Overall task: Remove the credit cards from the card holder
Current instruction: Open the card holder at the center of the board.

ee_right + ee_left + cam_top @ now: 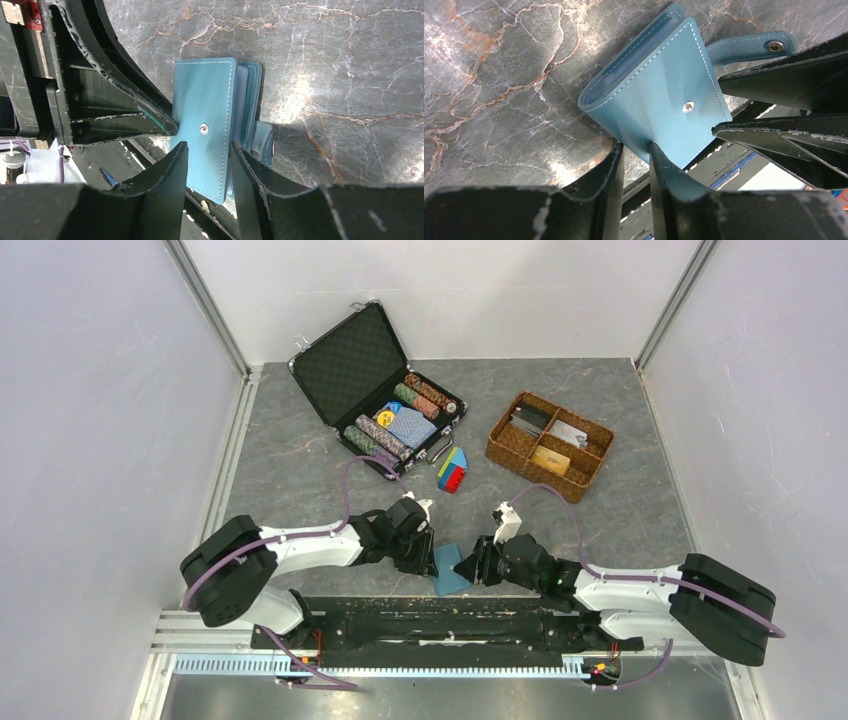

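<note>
Item: card holder (449, 570), light blue, snap strap (751, 47) undone, located at the near edge of the counter (620, 500), between the two arms. Left end effector (634, 152): narrow, pinching the middle of the folded spine edge. Right end effector (207, 150): jaws partly apart astride the opposite cover edge; whether it grips cannot be told. Wicker tray (500, 445), far right: one orange-yellow card (551, 460) inside

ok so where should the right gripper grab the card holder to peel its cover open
Pinch the card holder's stitched free edge, where the inner pockets show, coming in from that side. Its strap is unsnapped, and the left gripper seems to hold the opposite edge.
</note>
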You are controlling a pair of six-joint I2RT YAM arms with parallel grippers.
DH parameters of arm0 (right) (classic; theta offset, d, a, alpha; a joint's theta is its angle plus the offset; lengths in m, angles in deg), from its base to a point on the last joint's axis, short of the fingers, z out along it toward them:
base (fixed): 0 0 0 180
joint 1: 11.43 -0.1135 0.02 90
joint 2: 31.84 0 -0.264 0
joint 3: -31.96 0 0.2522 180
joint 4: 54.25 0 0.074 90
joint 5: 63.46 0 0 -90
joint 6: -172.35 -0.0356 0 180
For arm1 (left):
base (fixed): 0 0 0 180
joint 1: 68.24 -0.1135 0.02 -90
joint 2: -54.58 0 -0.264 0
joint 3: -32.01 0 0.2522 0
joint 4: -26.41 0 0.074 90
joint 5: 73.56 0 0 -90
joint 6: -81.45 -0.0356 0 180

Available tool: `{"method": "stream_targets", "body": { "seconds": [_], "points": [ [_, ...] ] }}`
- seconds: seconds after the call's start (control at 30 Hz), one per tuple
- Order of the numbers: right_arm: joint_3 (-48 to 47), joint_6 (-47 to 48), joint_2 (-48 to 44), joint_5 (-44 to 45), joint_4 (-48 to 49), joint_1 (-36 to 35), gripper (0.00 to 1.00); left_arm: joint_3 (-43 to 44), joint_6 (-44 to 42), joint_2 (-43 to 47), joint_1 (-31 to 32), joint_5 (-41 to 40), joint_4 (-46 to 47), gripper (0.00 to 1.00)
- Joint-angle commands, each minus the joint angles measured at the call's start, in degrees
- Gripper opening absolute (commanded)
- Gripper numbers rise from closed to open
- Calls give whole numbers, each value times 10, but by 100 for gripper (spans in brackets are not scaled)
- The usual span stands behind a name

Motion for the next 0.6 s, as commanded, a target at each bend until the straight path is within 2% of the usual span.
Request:
{"method": "stream_targets", "body": {
  "seconds": [0.0,0.23,0.4,0.57],
  "points": [
    [-1,-7,0,-13,44,2,39,-8,16,-2,-1,14,30,28],
    [0,-8,1,-11,36,4,39,-16,14,4,-1,11,31,25],
    [6,-14,0,-35,76,5,35,-24,20,-1,-1,29,55,20],
    [5,-15,-9,-41,101,4,33,-19,25,7,-1,31,58,18]
  ]
}}
